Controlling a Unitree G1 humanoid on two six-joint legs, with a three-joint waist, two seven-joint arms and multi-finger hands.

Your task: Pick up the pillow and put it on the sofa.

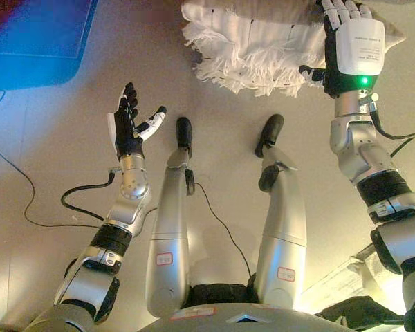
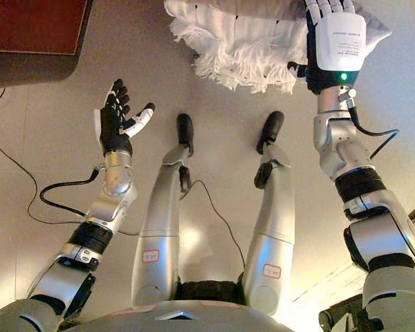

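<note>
- The pillow [image 1: 263, 48], white with a shaggy fringe along its near edge, lies on the floor [image 1: 48, 173] at the top of the view, partly cut off by the frame; it has not been lifted.
- The right hand [image 1: 349, 41] lies over the pillow's right end, its back turned up to the camera and its fingers stretched straight forward across the fabric. They look relaxed and not clenched around anything, so I judge it is laid on the pillow to steady it or set up a hold, with no grasp made yet.
- The left hand [image 1: 130, 121] hangs in the air well to the left of the pillow and nearer the robot, fingers spread and released, thumb out to the side, holding nothing. Its palm faces toward the pillow, but it stays idle while the right hand goes for the pillow alone.
- A dark piece of furniture [image 2: 34, 34] fills the corner far to the left of the pillow; whether it is the sofa I cannot tell.
- Next, the right hand needs to close on the pillow.
</note>
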